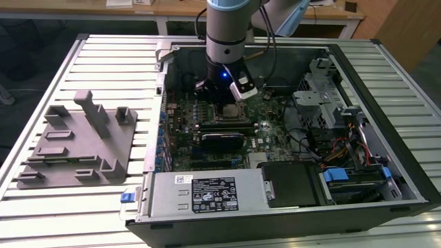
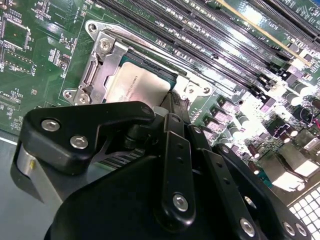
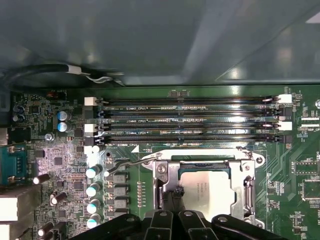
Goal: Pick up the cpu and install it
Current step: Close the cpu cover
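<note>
Silvery cpu (image 3: 212, 192) | lying in socket frame (image 3: 161, 175) | gripper (image 3: 175, 197) at its edge

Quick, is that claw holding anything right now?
Gripper: closed on nothing; it is right at the cpu, which lies in the socket.

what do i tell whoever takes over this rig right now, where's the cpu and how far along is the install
Gripper: down inside the computer case, right at the edge of the cpu; closed on nothing.
Cpu: lying within the metal socket frame on the green motherboard; the grey tray sits outside the case.
Done: pickup and carry to the socket.
Left: whether the cpu is fully seated cannot be told.
</note>
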